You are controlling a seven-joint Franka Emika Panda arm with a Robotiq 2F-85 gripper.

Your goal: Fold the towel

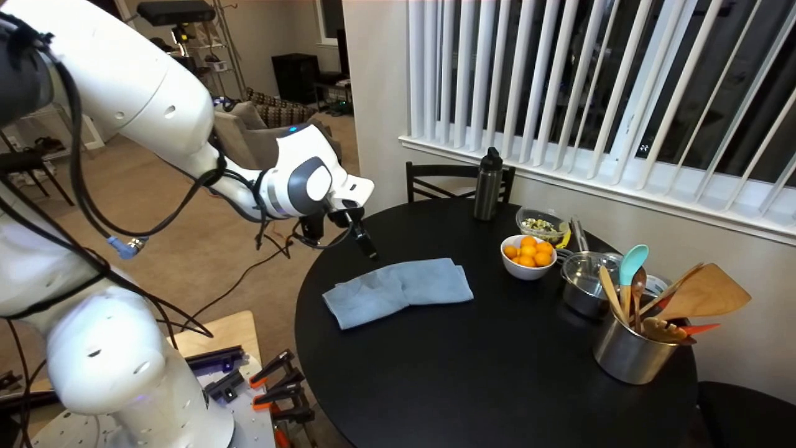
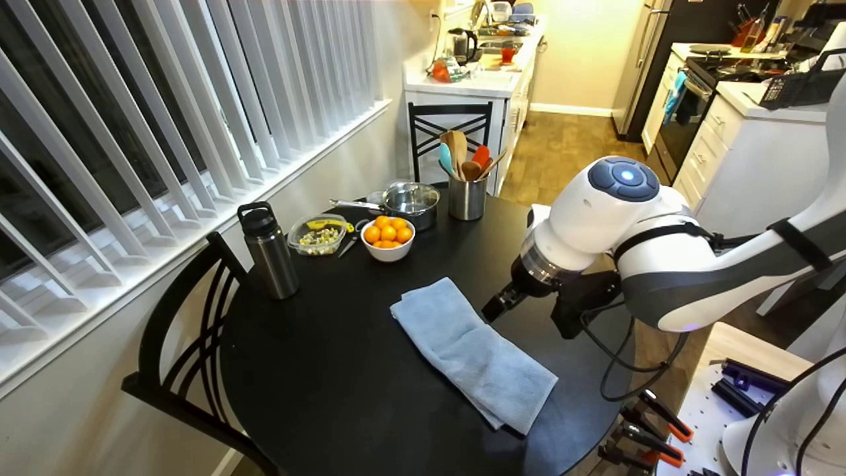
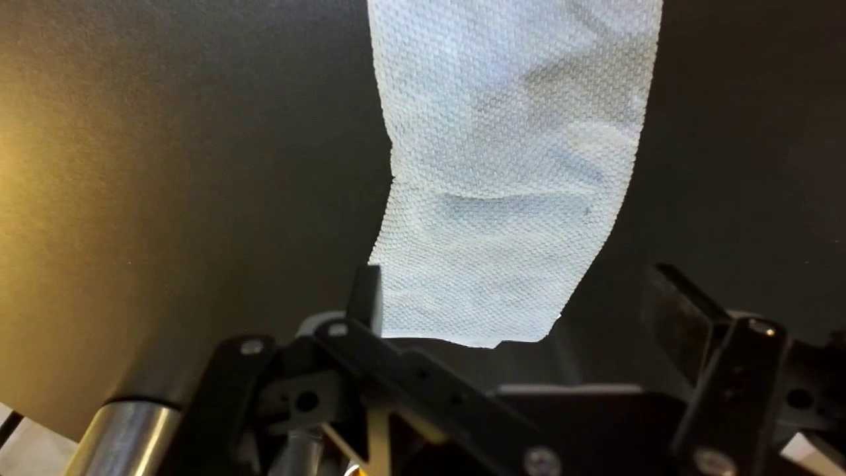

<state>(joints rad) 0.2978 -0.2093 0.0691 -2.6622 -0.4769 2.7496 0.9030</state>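
Observation:
The grey-blue towel (image 1: 398, 292) lies as a long, narrow folded strip on the black table, slightly wrinkled and a little bent near its middle. In an exterior view, layered edges of the towel (image 2: 472, 354) show at both ends. My gripper (image 3: 517, 284) hangs above the tabletop by the towel's long edge, with its fingers wide apart and nothing held between them. From the wrist, one end of the towel (image 3: 509, 152) appears between the fingers, and the left finger (image 3: 365, 291) overlaps its corner in the picture. No contact with the cloth can be seen.
On the round table (image 1: 491, 379) stand a white bowl of oranges (image 1: 521, 269), a metal pot (image 2: 423, 208), a steel utensil holder (image 1: 631, 358), a clear food container (image 2: 304, 228) and a tall bottle (image 2: 271, 258). A chair (image 2: 178, 370) stands against the table's edge.

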